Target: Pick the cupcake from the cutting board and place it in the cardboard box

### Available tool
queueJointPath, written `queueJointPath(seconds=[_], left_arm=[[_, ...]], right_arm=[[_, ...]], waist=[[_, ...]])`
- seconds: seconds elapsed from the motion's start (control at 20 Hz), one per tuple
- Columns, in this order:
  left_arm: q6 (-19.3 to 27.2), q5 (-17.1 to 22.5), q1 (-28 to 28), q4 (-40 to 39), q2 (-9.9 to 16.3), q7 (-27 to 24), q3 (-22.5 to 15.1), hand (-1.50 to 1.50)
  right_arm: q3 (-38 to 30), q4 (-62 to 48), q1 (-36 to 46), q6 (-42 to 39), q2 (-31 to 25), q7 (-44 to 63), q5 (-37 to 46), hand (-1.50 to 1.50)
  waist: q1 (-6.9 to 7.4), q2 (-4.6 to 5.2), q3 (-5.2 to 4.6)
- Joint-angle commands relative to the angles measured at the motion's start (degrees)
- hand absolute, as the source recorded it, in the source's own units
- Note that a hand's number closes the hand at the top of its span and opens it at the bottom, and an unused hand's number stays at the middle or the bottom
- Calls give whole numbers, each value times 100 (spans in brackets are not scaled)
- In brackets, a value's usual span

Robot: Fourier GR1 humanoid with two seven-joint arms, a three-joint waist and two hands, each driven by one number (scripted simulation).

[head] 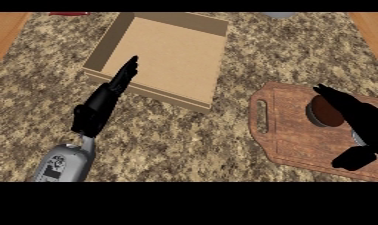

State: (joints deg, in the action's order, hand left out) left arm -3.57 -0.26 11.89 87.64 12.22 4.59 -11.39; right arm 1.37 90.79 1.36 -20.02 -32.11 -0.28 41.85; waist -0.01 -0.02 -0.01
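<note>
Cupcake (325,111) on board (295,139), box (166,54) left

A kitchen: a speckled brown granite counter (221,134) with wooden edging at its far corners carries a handled wooden cutting board (295,141) near its right edge.

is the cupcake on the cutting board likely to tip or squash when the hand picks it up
Probably stable: the cupcake looks low and wide, sitting flat on the cutting board. Its top may squash or smear, since the right hand comes from above.
</note>
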Motion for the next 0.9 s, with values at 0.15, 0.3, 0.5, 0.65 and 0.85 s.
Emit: queueJointPath(seconds=[0.15, 0.3, 0.5, 0.65, 0.85], left_arm=[[-295, -161, -420, 298, 30, -185, 205, 0], [-110, -398, 186, -12, -360, 214, 235, 0], [-364, -301, 90, 35, -346, 209, 333, 0], [-242, -548, -106, 142, -483, 99, 280, 0], [-161, -691, -280, -8, -721, -181, 167, 0]], right_arm=[[51, -486, 372, -73, 449, 79, 464, -150], [-36, -596, 484, -308, 427, -32, 608, -150], [24, -1433, 667, 127, 498, -412, 1061, -150], [36, -1357, 816, 170, 741, -181, 1258, -150], [-242, -1734, 832, 251, 488, -512, 1335, -150]], waist=[[18, 1, 1], [-2, 2, 1], [17, 6, 2], [16, 4, 1], [15, 5, 1]])
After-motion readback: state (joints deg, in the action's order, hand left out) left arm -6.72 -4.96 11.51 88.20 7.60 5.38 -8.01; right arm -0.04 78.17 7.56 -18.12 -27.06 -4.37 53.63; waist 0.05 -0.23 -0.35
